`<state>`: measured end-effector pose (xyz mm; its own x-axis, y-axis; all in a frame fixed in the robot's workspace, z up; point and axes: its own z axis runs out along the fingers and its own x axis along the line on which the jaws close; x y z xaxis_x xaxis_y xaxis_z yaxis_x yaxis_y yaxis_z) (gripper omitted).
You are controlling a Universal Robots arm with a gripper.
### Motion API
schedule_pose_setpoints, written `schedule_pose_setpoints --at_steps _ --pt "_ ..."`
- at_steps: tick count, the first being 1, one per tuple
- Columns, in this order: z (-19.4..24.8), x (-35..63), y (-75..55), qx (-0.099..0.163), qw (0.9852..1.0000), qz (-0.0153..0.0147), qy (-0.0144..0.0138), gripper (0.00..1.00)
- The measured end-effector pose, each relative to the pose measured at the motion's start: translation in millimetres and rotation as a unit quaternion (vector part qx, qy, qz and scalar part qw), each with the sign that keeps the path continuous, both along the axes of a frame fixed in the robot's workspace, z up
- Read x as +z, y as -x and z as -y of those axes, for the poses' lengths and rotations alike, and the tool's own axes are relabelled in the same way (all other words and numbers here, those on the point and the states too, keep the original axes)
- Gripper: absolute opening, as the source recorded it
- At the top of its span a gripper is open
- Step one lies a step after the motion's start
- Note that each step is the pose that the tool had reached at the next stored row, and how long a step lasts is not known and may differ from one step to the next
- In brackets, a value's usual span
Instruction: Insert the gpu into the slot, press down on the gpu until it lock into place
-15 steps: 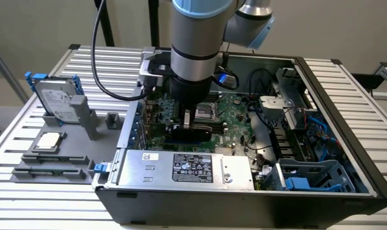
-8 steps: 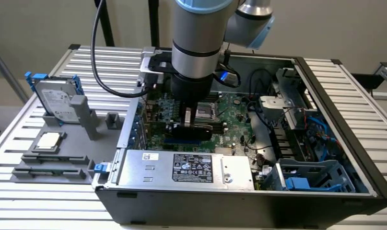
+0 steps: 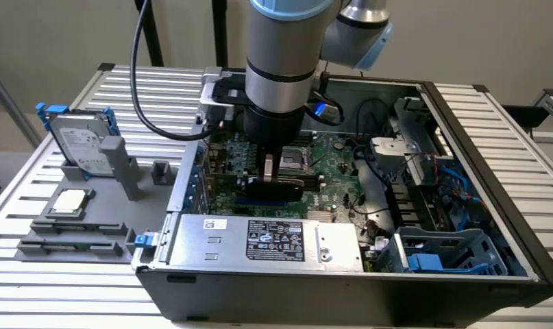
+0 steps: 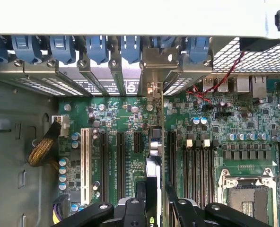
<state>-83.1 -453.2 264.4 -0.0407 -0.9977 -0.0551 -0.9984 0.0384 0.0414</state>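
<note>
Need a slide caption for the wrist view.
Gripper holding the gpu edge-on over the motherboard, bracket at the case's rear slots.

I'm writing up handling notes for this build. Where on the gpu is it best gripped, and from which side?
Grip the gpu by its upper long edge, coming straight down from above. It stands on edge over the motherboard, so its two flat faces suit opposing fingers. The pincer appears to clamp it this way, one finger on each face. The bracket end sits against the case's rear wall, leaving little room there.
</note>
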Motion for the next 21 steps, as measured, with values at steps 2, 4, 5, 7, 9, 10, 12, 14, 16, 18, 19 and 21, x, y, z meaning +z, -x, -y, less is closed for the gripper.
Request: schedule_pose_setpoints --at_steps 2,4,5,7,9,10,12,14,16,18,19,21 --pt "0.0 -0.4 0.0 0.001 1.0 -0.0001 0.0 0.26" --pt "0.0 -1.0 0.1 0.001 1.0 -0.0002 0.0 0.26" --pt "0.0 -1.3 0.1 0.002 1.0 -0.0003 0.0 0.26" --pt "0.0 -1.8 0.0 0.003 1.0 -0.0004 0.0 0.26" --pt "0.0 -2.2 -0.2 0.003 1.0 -0.0006 0.0001 0.26" --pt "-0.1 -2.4 -0.3 0.004 1.0 -0.0007 0.0 0.26" --pt "-0.2 -2.6 -0.6 0.004 1.0 -0.001 0.0 0.26" --pt "-0.5 -2.9 -0.7 0.004 1.0 -0.0012 -0.0001 0.26" --pt "-0.7 -3.0 -0.7 0.004 1.0 -0.0017 0.0 0.26" --pt "-0.7 -3.2 -0.7 0.004 1.0 -0.0023 0.0001 0.26" --pt "-0.8 -3.6 -0.7 0.004 1.0 -0.0026 0.0 0.26" --pt "-0.8 -4.4 -0.9 0.004 1.0 -0.003 -0.0001 0.26"
